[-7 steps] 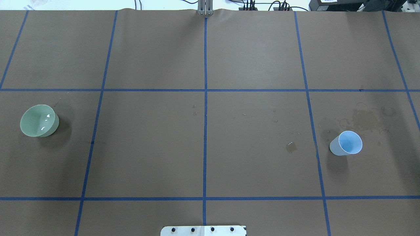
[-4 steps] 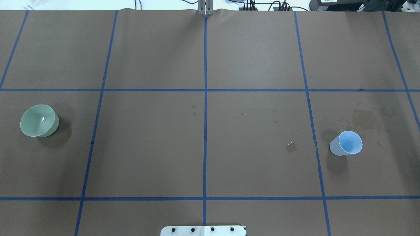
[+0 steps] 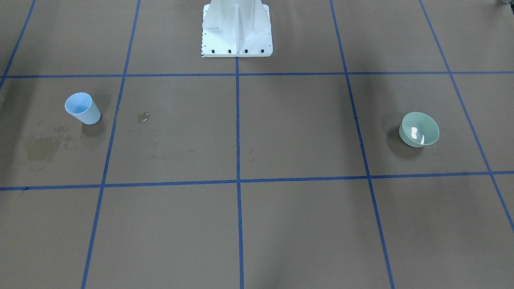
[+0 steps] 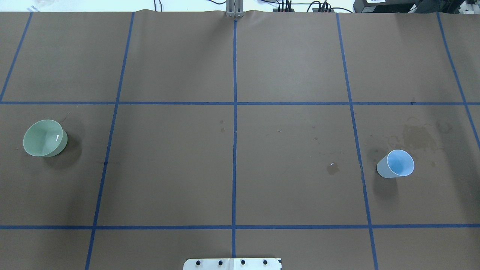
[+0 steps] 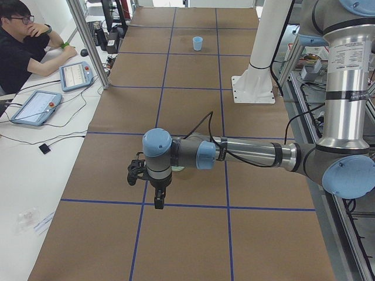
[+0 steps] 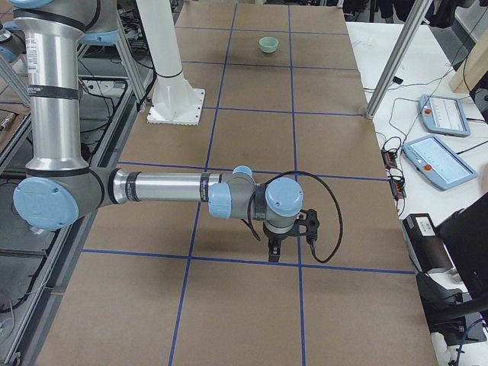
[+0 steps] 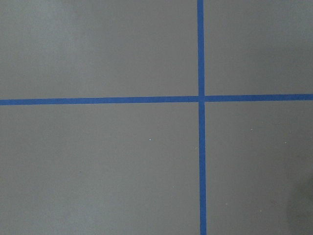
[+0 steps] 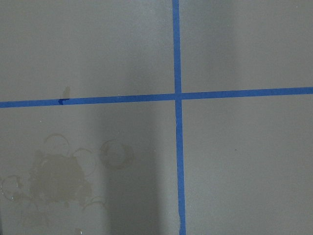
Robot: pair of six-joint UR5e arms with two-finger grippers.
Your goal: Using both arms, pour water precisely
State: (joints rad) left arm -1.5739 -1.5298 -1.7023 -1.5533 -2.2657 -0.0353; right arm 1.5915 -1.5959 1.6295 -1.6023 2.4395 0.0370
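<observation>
1. In the overhead view, the white glints on the water [image 4: 57, 137] in the green bowl [image 4: 35, 143] are reduced from several, a second ago, to one.
2. That one glint is displaced rightward from where it was seen shortly before.

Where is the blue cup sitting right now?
In the overhead view the blue cup stands on the robot's right side of the table, just right of a blue tape line and beside a dried stain, far from the green bowl.
</observation>
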